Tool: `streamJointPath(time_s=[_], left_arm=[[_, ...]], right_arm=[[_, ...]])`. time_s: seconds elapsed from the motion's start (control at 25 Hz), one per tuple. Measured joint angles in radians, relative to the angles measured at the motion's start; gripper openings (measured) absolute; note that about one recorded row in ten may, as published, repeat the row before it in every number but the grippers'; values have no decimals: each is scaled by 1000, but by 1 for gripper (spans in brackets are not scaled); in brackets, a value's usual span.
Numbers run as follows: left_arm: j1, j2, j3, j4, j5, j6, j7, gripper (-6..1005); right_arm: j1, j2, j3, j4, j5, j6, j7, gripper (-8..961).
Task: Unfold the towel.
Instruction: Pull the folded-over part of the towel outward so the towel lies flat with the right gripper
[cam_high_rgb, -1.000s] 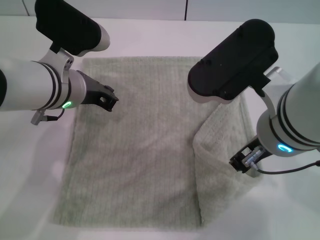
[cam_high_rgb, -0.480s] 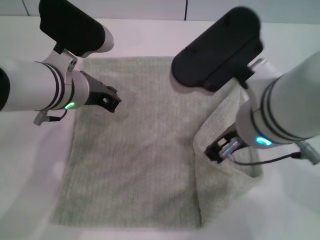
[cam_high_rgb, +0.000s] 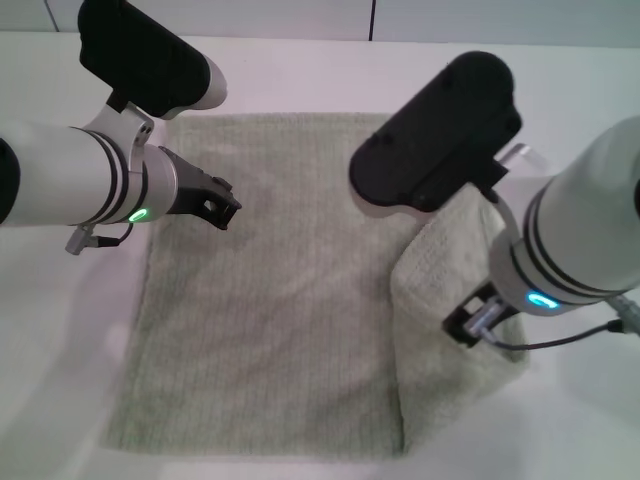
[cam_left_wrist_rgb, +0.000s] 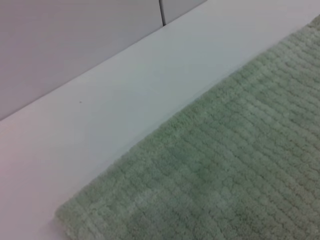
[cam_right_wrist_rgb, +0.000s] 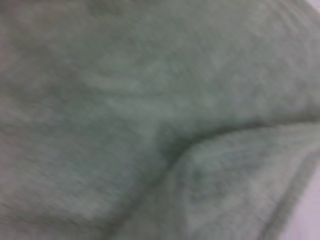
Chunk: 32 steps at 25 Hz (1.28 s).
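Note:
The pale sage-green towel (cam_high_rgb: 270, 310) lies mostly flat on the white table (cam_high_rgb: 60, 380). Its right side is folded back over itself as a raised flap (cam_high_rgb: 440, 350). My right gripper (cam_high_rgb: 470, 325) is low on this flap, half hidden under its own wrist. The right wrist view is filled by the towel (cam_right_wrist_rgb: 100, 100), with a fold and a hemmed edge (cam_right_wrist_rgb: 292, 200). My left gripper (cam_high_rgb: 222, 205) hovers over the towel's far left part. The left wrist view shows the towel's edge and a corner (cam_left_wrist_rgb: 225, 170) on the table (cam_left_wrist_rgb: 100, 125).
The table's white surface runs around the towel on all sides, with a grey wall (cam_high_rgb: 300, 15) behind. The right big black arm housing hangs over the towel's far half, the left one over the table beyond it.
My right arm swung left over the flap and has come back right and lower. The flap's fold shifted a little. My left arm has hardly moved.

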Motion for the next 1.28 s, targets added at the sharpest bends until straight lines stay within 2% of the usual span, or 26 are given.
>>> streamJointPath(time_s=[0.2,0.32,0.48,0.52,0.56,0.72,0.8,1.28], left_arm=[[-5,1,0,5,0,-1,0,-1],[-5,1,0,6,2,-1,0,-1],[-6,1,1,6,2,-1,0,-1],[-7,1,5,6,1,1,0,-1],[-7,1,5,6,1,1,0,-1],[-7,0,9,6,2,2,0,-2],[-7,1,9,6,2,0,1,-2],[-9,3,7,16,16,1,1,-2]], right_arm=[[-22,2,-6,-7,-25,45,5,489],[-36,4,4,-108,-35,50,17,486],[-24,4,7,-140,-34,16,22,486],[-16,3,2,-96,-22,-39,19,486],[-16,3,2,-96,-22,-39,19,486],[18,0,-23,79,94,-171,-6,486],[22,-1,-27,91,103,-174,-6,485],[17,-2,-26,80,38,20,2,485]])
